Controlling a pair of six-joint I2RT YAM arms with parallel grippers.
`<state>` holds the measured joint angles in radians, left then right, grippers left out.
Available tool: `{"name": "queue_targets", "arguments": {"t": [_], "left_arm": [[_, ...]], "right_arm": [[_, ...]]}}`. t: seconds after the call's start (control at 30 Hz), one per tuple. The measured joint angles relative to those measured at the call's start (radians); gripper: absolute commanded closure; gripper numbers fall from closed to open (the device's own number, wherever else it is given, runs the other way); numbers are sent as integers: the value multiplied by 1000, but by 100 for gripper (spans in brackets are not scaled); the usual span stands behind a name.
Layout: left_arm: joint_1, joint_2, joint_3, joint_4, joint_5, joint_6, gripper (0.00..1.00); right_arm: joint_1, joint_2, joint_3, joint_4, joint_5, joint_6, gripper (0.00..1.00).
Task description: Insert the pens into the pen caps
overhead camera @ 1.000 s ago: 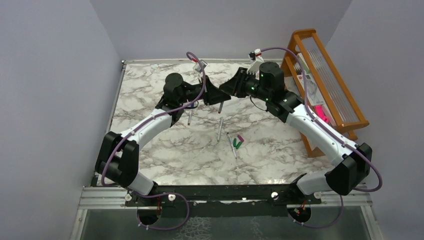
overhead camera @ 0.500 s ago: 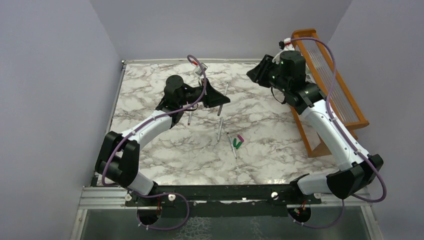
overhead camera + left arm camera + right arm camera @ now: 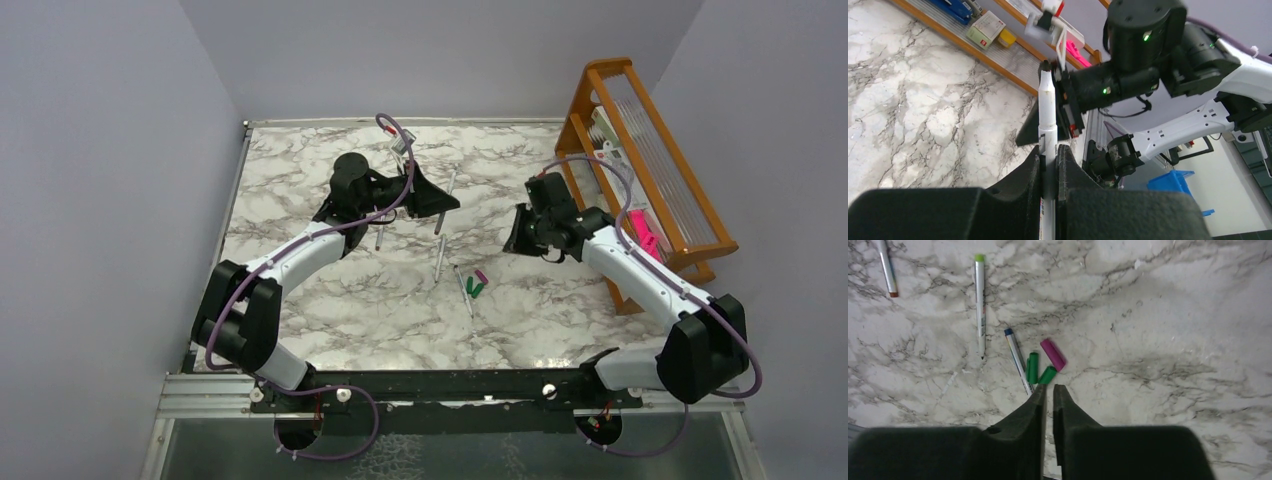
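Note:
My left gripper (image 3: 432, 197) is shut on a grey-white pen (image 3: 450, 183) and holds it raised above the far middle of the table. In the left wrist view the pen (image 3: 1048, 112) sticks up between the closed pads (image 3: 1049, 152), bare tip outward. My right gripper (image 3: 520, 236) hangs low, right of centre, shut and empty (image 3: 1049, 388). Just ahead of its tips lie two green caps (image 3: 1032, 367), a magenta cap (image 3: 1053, 354) and a blue-tipped pen (image 3: 1017, 360). A green-tipped pen (image 3: 979, 305) and a brown-tipped pen (image 3: 887, 267) lie farther off.
A wooden rack (image 3: 650, 170) with small items and a bright pink object (image 3: 643, 228) stands along the right edge of the marble table (image 3: 300, 300). Grey walls close in the left, back and right sides.
My right arm has pulled away from the left gripper, swung toward the rack, then come down over the caps. My left gripper has kept still with the pen.

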<state>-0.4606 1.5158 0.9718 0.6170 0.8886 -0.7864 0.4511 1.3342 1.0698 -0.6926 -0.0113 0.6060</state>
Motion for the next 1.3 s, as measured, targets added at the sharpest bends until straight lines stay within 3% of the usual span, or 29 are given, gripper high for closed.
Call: {"name": "queue_targets", "arguments": {"t": [0.13,0.43,0.8,1.3], "left_arm": [[0,6,0,0,-7,0,100],[0,9,-10,2,-11,0,100],[2,9,-19,1,-19,0,100],[10,9,-19,1,-19,-1,100]], "right_arm": [[36,-5,-101,4,-26,54,60],[111,60,-134,10,-28,148,38],[169,181,-89,2,29,230,60],[210,264,-74,13,83,315,65]]}}
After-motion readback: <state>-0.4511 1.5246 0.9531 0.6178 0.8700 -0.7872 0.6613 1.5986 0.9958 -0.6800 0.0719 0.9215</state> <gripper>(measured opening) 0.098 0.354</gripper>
